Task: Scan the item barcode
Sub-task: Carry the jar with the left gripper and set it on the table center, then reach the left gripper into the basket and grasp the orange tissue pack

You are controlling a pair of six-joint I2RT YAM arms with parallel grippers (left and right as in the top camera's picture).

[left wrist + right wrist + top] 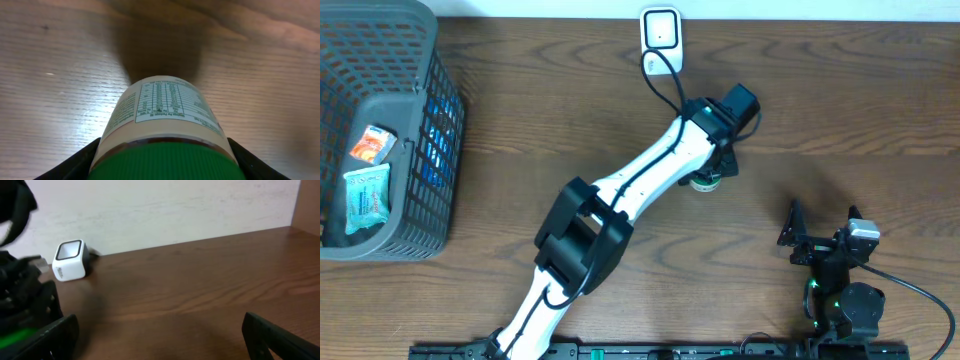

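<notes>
The item is a jar point(165, 107) with a green ribbed lid and a pale printed label. My left gripper point(164, 148) is shut on it just below the lid, a black finger point(82, 160) pressed to each side. From above, the jar point(704, 183) shows under the left gripper point(712, 165) at mid-table, a little below the white barcode scanner point(661, 29) at the far edge. The label's nutrition panel faces the wrist camera; no barcode shows. My right gripper point(820, 228) rests open near the front right, nothing between its fingers. The right wrist view shows the scanner point(70, 260) by the wall.
A dark mesh basket point(430, 120) stands at the far left with an orange packet point(370, 145) and a teal packet point(367, 195) inside. The left arm's black cable point(665, 75) loops near the scanner. A wall borders the table's far edge.
</notes>
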